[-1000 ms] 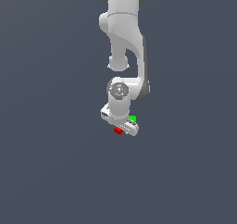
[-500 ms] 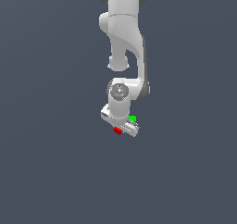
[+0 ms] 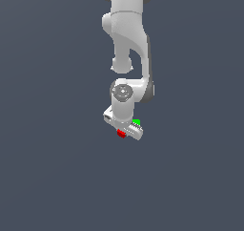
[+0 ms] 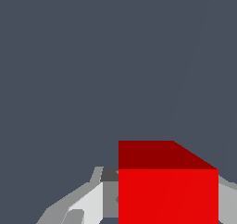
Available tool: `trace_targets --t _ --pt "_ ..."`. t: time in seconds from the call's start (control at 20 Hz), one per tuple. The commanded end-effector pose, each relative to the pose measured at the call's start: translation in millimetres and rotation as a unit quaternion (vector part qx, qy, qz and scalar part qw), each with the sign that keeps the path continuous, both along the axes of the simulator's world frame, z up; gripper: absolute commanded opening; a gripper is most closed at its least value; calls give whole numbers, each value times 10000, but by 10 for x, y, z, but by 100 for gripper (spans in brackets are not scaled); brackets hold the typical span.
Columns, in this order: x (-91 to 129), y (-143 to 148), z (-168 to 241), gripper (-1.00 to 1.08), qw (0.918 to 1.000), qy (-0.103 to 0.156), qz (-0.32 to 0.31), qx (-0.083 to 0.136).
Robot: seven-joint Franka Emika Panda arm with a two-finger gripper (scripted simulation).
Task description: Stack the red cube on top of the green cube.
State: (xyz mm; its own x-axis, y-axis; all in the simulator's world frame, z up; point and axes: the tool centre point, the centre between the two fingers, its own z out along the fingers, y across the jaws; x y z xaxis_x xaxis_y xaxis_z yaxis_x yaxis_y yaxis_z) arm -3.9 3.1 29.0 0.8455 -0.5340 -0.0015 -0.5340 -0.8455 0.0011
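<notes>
In the wrist view the red cube (image 4: pixel 167 190) fills the near foreground, sitting between the pale grey fingers (image 4: pixel 88 204): one finger shows at one side of it, and a sliver of the other shows at the opposite side. The fingers appear pinched on it, touching its sides. Its lower part is cut off by the frame edge. Two faces show, a bright one toward the camera and a darker one receding, so it sits square to the gripper; being a cube, it has no long axis.

Beyond it lies only the floor (image 4: pixel 69 70), a flat, unmarked slate-grey (no walls, edges or horizon show in either view).

In the exterior view the gripper (image 3: pixel 125 130) hangs under the white arm (image 3: pixel 127 39), whose top is cut off by the frame. The red cube (image 3: pixel 121 134) peeks out beneath the hand as a small patch. The green cube (image 3: pixel 137 122) shows just beside the hand, toward the exterior view's right, partly hidden by it. Whether the two cubes touch is too small to tell.
</notes>
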Motion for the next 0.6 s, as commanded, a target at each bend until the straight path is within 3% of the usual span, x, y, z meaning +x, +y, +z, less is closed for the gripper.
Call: trace_targets --t 0.0,0.55 --pt "3 1 102 -100 10000 -9 0 0" --pt "-4 -3 786 -100 10000 -10 -2 3"
